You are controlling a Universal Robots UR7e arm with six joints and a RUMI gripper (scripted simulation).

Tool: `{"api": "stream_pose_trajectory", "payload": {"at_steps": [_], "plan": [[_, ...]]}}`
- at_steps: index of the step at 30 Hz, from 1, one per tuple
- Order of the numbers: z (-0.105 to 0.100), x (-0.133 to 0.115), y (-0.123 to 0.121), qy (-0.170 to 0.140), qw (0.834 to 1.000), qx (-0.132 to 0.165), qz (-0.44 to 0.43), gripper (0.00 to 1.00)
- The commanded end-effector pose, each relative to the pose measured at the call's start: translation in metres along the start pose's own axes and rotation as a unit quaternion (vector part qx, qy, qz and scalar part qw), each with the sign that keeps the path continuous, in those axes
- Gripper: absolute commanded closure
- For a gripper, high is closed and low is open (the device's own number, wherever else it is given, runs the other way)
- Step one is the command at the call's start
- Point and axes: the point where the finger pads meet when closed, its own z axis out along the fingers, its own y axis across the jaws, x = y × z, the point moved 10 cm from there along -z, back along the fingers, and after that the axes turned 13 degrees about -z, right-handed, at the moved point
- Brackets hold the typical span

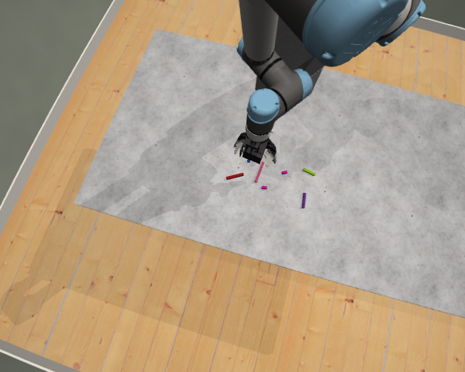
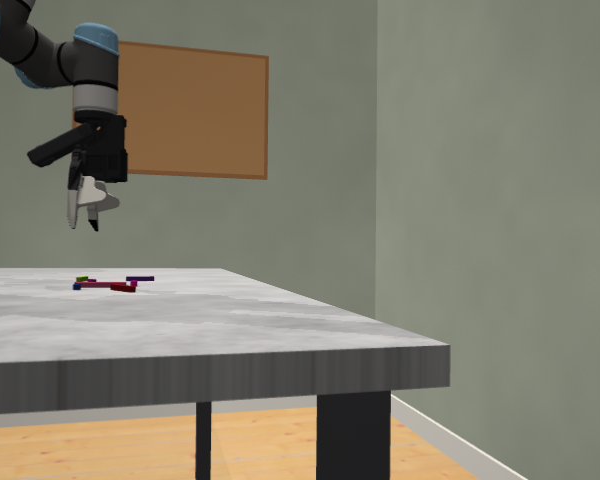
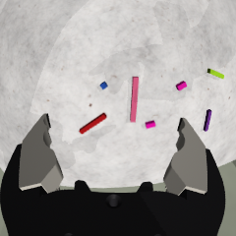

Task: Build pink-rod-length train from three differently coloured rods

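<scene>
While the gripper hovers above the table, jaws wide and nothing held, the pink rod lies flat below, between the blue rod and red rod on one side, two magenta rods on the other; farther out, lime and purple lie apart.
</scene>
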Motion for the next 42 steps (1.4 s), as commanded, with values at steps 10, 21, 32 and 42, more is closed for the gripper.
{"api": "stream_pose_trajectory", "payload": {"at_steps": [10,21,32,42], "plan": [[0.001,-0.008,0.010,0.001,0.986,0.002,0.168,0.00],[0.003,-0.017,0.018,0.000,0.949,0.003,0.317,0.00],[0.005,-0.030,0.028,0.000,0.865,0.003,0.502,0.00],[0.006,-0.040,0.033,-0.001,0.777,0.003,0.630,0.00]]}}
